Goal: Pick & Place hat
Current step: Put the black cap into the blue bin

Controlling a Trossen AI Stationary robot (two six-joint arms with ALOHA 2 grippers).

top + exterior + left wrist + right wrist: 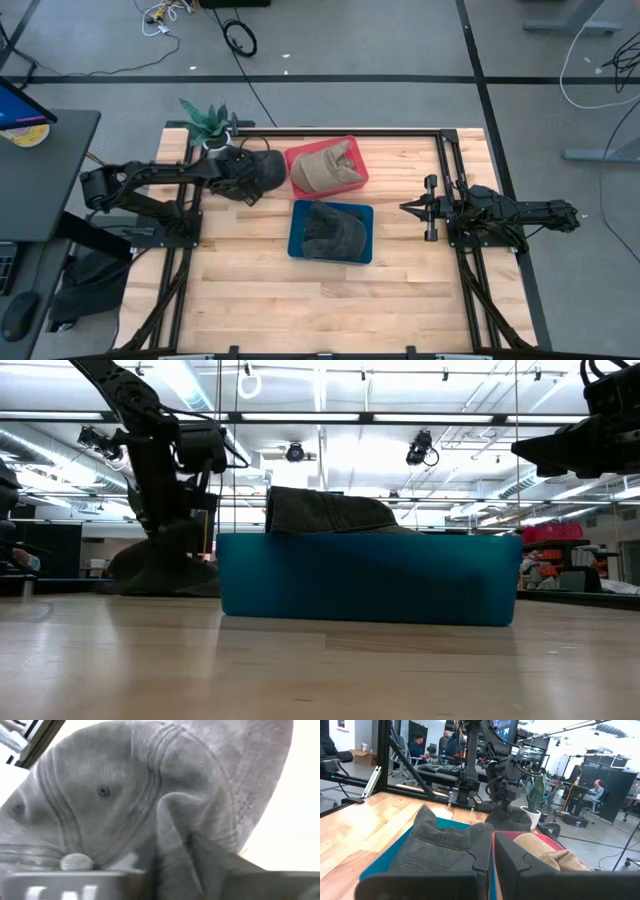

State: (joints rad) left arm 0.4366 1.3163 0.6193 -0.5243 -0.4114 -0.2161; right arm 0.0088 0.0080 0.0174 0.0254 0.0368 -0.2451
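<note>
A dark grey hat sits near the table's far left, just left of a red bin that holds a tan hat. In the low view this dark hat seems to rest on the table under the left arm. My left gripper is down on it and shut on its cloth. The hat fills the left wrist view. A blue bin at mid-table holds another grey hat. My right gripper waits shut at the right, above the table and pointing at the bins. My left gripper holds the dark hat by a raised fold of the crown cloth, pinched between the two fingers. It comes at the hat slanting down from the table's left. The hat's lower edge appears to lie on the table.
A potted plant stands at the far left corner behind the left arm. The arms' black frames run along both table sides. Bare wood lies on the near half of the table. People sit at desks in the room beyond.
</note>
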